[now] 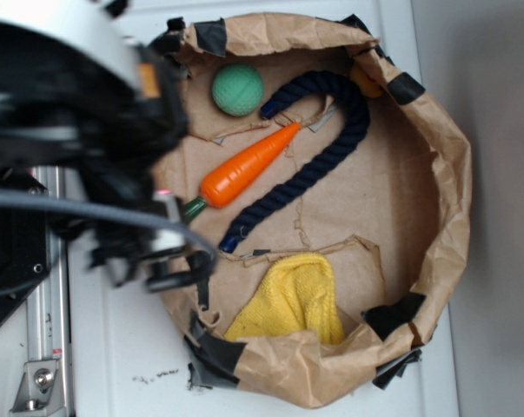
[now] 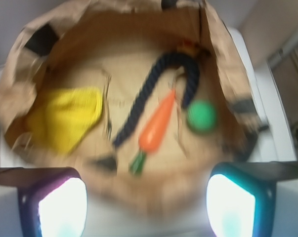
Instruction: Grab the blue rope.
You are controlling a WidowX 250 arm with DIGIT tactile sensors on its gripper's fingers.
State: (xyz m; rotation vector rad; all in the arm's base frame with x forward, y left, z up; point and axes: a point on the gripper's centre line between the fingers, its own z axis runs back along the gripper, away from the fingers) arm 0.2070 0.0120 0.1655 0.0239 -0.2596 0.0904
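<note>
The thick navy twisted rope [image 1: 318, 161], bent like a hook with brighter blue tips, lay on the floor of the crumpled brown-paper basin [image 1: 444, 165], well inside its rim. Its curved end arched round the tip of the orange toy carrot [image 1: 248, 165], and its long straight run lay just beside the carrot, ending at a blue tip near the carrot's green stalk. The robot's black gripper [image 1: 170, 269] hung at the basin's edge, clear of the rope and holding nothing; its jaws stood wide apart. A good grasp would likely take the straight run midway, on the stretch farthest from the carrot, with the jaws set across the rope. A yellow cloth [image 1: 296, 300] and a green ball [image 1: 237, 89] lay apart from it.
</note>
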